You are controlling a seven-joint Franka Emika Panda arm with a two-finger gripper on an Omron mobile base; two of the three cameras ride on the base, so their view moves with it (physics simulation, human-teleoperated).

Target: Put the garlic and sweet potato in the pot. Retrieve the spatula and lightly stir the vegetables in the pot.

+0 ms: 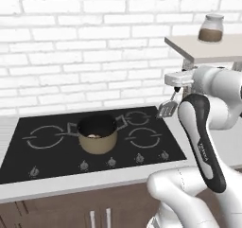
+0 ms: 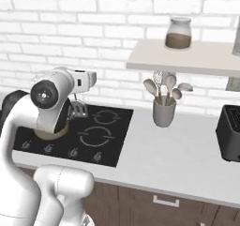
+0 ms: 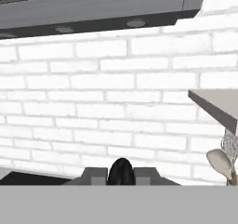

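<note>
Spatula (image 1: 168,109), silvery slotted head and slim black handle, hangs head down in the closed jaws of the gripper (image 1: 176,91), above the stove's back right corner, beside the tan pot (image 1: 97,135).

pot (image 2: 55,133) mostly hidden behind the arm in the right base view only, pot's contents too small to identify, toaster (image 2: 229,132) cut off at edge
</note>
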